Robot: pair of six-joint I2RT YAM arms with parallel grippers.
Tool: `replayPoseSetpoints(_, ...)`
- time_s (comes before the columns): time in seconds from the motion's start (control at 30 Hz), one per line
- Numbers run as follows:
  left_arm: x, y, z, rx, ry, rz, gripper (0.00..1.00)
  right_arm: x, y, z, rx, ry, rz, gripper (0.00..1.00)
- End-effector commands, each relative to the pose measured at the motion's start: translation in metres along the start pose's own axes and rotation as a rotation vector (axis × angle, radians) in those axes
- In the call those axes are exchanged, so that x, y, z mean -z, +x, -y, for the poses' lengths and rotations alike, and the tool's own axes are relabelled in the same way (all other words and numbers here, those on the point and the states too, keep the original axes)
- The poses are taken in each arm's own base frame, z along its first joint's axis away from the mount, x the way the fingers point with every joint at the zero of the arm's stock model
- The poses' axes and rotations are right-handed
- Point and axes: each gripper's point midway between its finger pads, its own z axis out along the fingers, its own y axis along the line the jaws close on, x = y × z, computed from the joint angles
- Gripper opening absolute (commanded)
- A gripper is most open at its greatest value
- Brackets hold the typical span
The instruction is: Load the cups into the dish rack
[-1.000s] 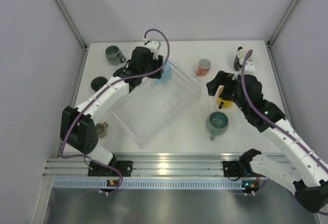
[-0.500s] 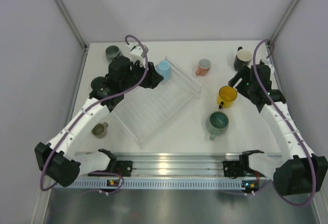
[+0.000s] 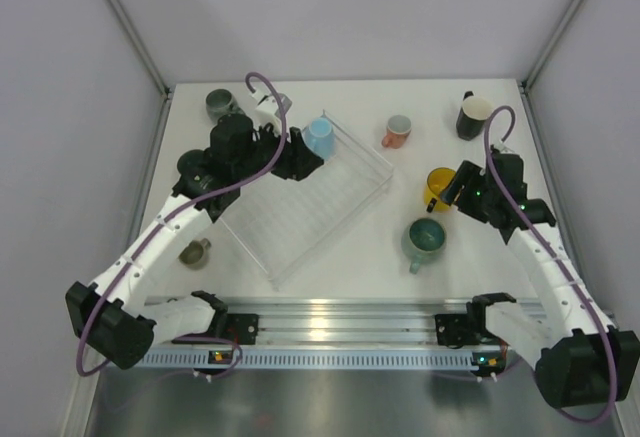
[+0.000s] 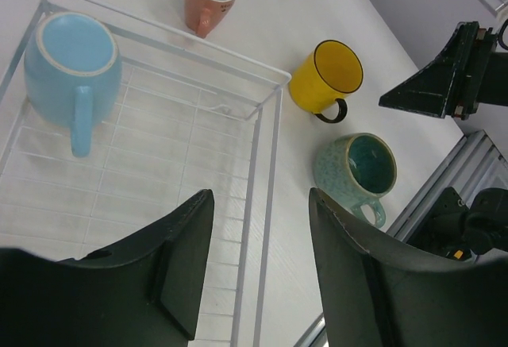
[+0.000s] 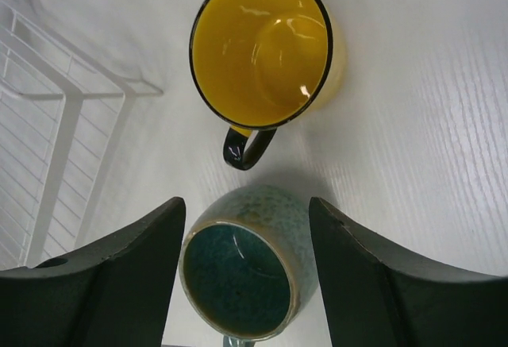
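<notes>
Bright, even light falls from overhead on the white surface (image 3: 340,257), leaving only faint, soft shadows. In the top view the metal rail (image 3: 330,309) at six o'clock flares with glare. Small glints sit inside the yellow mug (image 5: 262,45), and the clear rack (image 4: 175,164) catches white highlights along its rim. The left hand's fingers (image 4: 178,267) and the right hand's fingers (image 5: 111,275), at six o'clock in their wrist views, look near-black and slightly soft.
</notes>
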Motion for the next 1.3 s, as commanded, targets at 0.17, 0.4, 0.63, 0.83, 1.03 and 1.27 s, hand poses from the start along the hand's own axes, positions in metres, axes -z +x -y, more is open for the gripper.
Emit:
replayPoseSetpoints(0.17,0.001,0.004,0.005,0.025,0.031,-0.001,0.57,0.004,0.050,0.000,0.051,-0.023,-0.096,0.62)
replayPoseSetpoints(0.4,0.004,0.003,0.007,0.033,0.032,0.003,0.57,-0.002,0.076,0.007,0.082,0.015,-0.140,0.60)
replayPoseSetpoints(0.63,0.005,0.005,0.009,0.045,0.041,-0.003,0.57,-0.008,0.080,0.014,0.114,0.066,-0.146,0.54)
replayPoseSetpoints(0.83,0.007,0.004,0.010,0.049,0.042,0.003,0.57,-0.013,0.087,0.021,0.142,0.115,-0.158,0.48)
replayPoseSetpoints(1.03,0.006,0.009,0.009,0.058,0.043,-0.010,0.57,-0.022,0.098,0.026,0.142,0.130,-0.184,0.46)
replayPoseSetpoints(1.27,0.010,0.007,0.018,0.071,0.079,-0.015,0.57,-0.021,0.092,0.014,0.149,0.096,-0.170,0.20)
